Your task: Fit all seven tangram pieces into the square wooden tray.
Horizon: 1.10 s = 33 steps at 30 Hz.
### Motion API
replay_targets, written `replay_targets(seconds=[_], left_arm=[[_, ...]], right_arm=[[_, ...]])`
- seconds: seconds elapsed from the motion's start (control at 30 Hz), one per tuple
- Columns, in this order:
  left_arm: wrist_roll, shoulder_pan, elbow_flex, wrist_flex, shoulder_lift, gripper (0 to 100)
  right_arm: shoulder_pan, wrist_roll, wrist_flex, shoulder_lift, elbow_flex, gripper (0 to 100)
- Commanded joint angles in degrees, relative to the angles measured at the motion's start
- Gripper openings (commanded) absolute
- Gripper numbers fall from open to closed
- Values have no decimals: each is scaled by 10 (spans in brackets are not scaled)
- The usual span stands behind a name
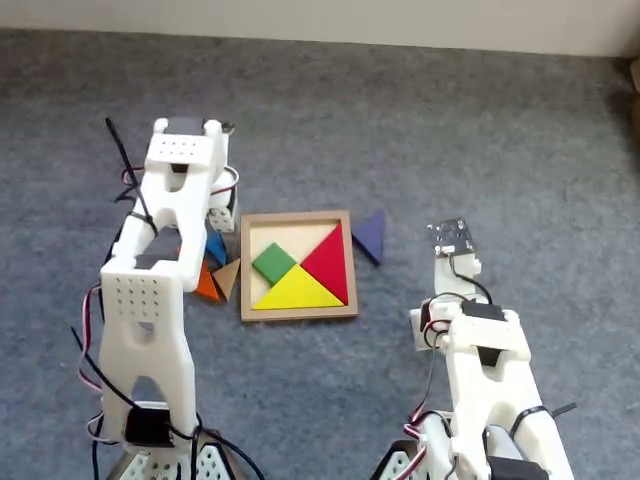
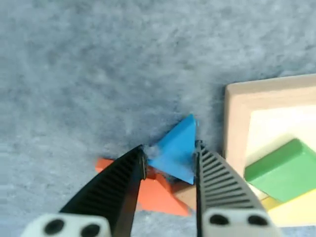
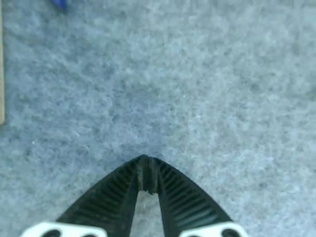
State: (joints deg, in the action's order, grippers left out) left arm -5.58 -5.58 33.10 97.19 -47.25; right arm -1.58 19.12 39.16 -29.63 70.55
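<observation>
The left gripper (image 2: 169, 150) is closed to the width of the blue triangle (image 2: 175, 143), its jaws pressing on opposite sides of the piece. The orange triangle (image 2: 155, 195) lies just beside it, and the wooden tray (image 2: 237, 123) is near. The piece looks light, stiff and smooth, so it would likely pivot if pinched at a corner; its flat edges suit better. The right gripper (image 3: 148, 163) is shut and empty over the carpet (image 3: 197, 74).

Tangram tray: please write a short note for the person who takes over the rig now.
Left gripper: shut on the blue triangle, left of the tray, beside the orange piece and the tan triangle.
Right gripper: shut, empty, over the carpet.
Done: green square, red triangle and yellow triangle in the tray.
Left: blue, orange, tan, plus the purple triangle right of the tray.
</observation>
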Motion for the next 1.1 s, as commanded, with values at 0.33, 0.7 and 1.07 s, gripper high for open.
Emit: replay_targets(seconds=[0.33,0.7,1.07], left_arm=[[326,26,1,20,148,115],[692,79,0,20,179,115],[898,153,-119,20,182,119]], right_arm=[[-6,3,-16,6,1,6],[-6,3,-16,7,0,6],[-6,3,-17,8,-3,6]])
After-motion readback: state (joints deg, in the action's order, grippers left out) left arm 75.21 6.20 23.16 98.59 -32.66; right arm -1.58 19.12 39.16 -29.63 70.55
